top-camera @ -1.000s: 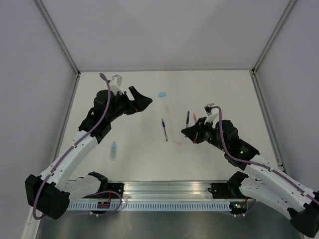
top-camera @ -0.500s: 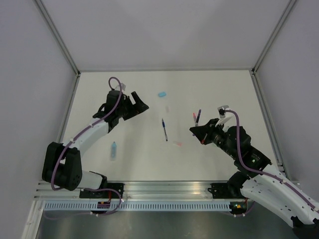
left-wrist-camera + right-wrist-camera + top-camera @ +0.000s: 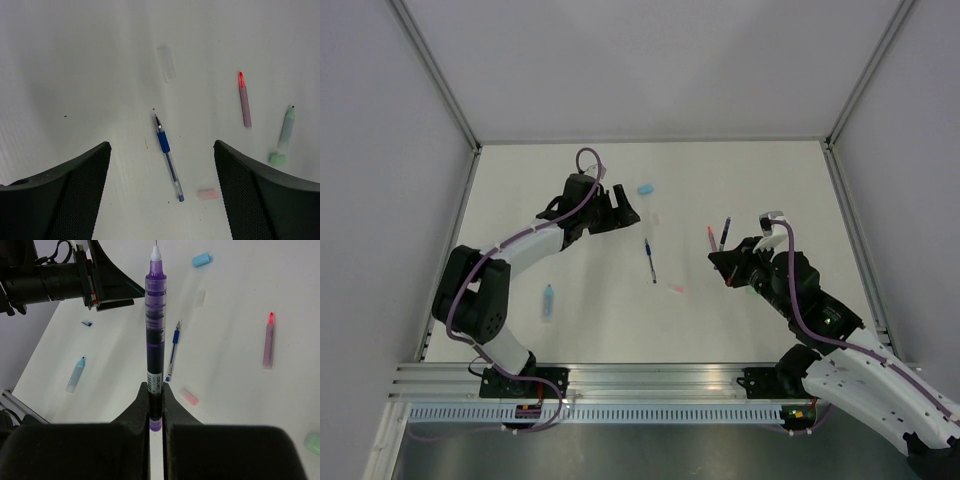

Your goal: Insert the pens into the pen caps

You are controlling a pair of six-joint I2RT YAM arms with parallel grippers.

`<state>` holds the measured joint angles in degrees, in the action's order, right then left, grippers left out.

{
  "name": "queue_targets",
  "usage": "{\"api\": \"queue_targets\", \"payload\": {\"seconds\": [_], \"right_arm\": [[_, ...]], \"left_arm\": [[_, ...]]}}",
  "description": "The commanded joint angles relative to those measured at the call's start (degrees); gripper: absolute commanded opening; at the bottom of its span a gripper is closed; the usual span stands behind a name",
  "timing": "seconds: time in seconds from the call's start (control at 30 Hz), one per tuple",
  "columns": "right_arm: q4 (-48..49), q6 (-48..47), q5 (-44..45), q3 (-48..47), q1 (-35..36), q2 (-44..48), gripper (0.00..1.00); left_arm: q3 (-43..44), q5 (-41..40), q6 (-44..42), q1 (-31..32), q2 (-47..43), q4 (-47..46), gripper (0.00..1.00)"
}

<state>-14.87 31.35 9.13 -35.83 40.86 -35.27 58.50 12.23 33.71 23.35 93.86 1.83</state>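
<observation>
My right gripper (image 3: 156, 390) is shut on a dark purple pen (image 3: 155, 330), held above the table with its tip pointing away; it also shows in the top view (image 3: 724, 233). My left gripper (image 3: 620, 210) is open and empty, hovering over a blue pen (image 3: 166, 155) that lies between its fingers (image 3: 75, 190). A pink pen (image 3: 244, 100), a pale green marker (image 3: 286, 129) and a pale blue marker (image 3: 549, 300) lie on the table. Loose caps lie around: light blue (image 3: 645, 188), pink (image 3: 677, 289), clear (image 3: 166, 63) and pale green (image 3: 277, 159).
A tiny dark blue cap (image 3: 86, 324) lies near the left arm. White walls with metal posts (image 3: 445, 85) close in the white table (image 3: 770, 180) on three sides. A metal rail (image 3: 650, 385) runs along the near edge.
My left gripper has swung right towards the table's middle, over the blue pen. My right gripper has drawn right and slightly back with the purple pen.
</observation>
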Motion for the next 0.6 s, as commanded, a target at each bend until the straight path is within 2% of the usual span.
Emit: {"api": "queue_targets", "payload": {"seconds": [0.0,0.13,0.3,0.4,0.57], "right_arm": [[1.3,-1.9,-0.8,-2.0,-0.1,0.2,0.00],[2.0,-2.7,-1.4,-1.6,-0.2,0.5,0.00],[2.3,-2.2,-2.9,-1.4,-0.1,0.3,0.00],[2.4,-2.2,-3.6,-1.3,-0.1,0.4,0.00],[3.8,-2.3,-5.8,-0.6,-0.2,1.0,0.00]], "left_arm": [[2.8,1.0,-5.0,1.6,0.2,-2.2,0.88],[-0.7,6.8,-5.1,2.6,-2.9,-8.1,0.88],[2.9,-1.4,-5.4,2.7,-2.7,-3.3,0.86],[6.3,-2.7,-7.0,2.8,0.0,0.8,0.85],[6.5,-2.7,-7.0,3.1,0.8,1.3,0.85]]}}
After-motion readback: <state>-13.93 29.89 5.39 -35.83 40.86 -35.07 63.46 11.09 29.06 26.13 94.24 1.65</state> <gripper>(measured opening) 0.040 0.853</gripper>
